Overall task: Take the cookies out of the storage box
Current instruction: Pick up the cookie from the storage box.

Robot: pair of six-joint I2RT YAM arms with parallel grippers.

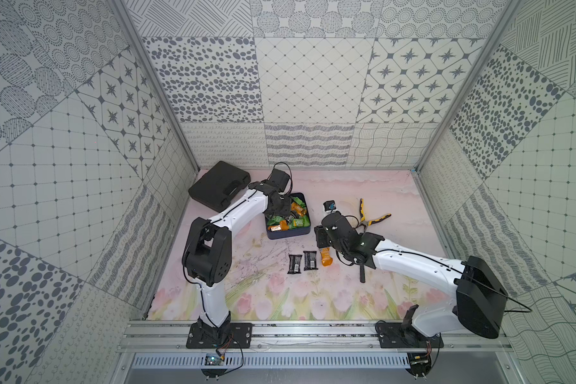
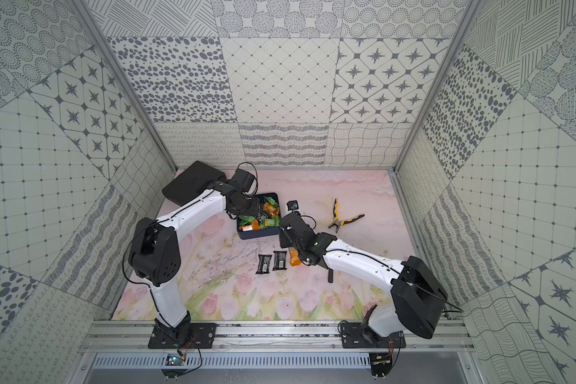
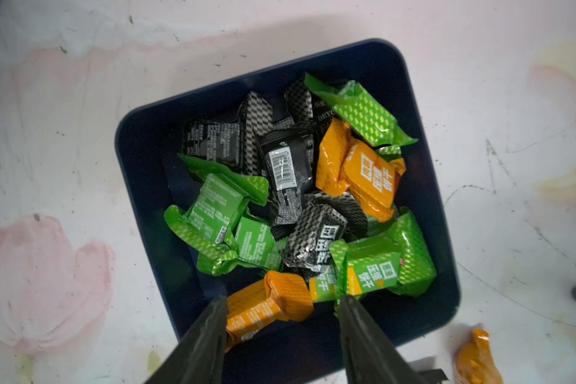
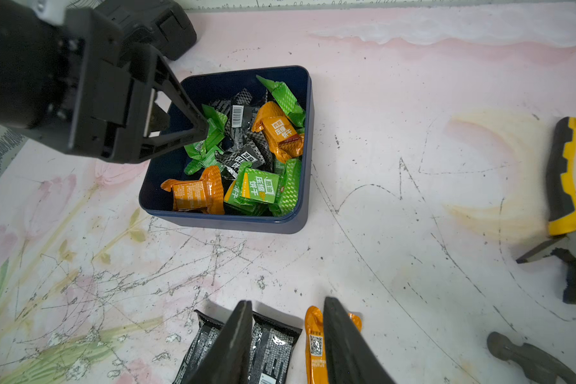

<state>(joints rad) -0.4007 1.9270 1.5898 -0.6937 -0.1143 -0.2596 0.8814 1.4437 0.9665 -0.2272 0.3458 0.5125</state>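
Observation:
The storage box [image 3: 140, 173], a shallow navy tin, holds several green, orange and black cookies [image 3: 293, 199]. My left gripper [image 3: 281, 304] hangs open over the box's near corner. An orange packet [image 3: 270, 306] lies below its fingers and touches neither of them. In both top views the box [image 1: 286, 235] [image 2: 256, 235] sits mid-table with the left gripper [image 1: 280, 207] over it. Two black packets [image 4: 273, 345] [image 1: 294, 264] and an orange one [image 4: 315, 345] [image 1: 326, 257] lie on the table in front of the box. Above them my right gripper [image 4: 286, 304] is open and holds nothing.
A large black case [image 1: 218, 189] lies at the back left behind the left arm. Yellow-handled pliers [image 1: 369, 217] [image 4: 564, 186] lie right of the box, and a hammer [image 4: 529, 359] rests near the right arm. The cell's patterned walls close off three sides of the table.

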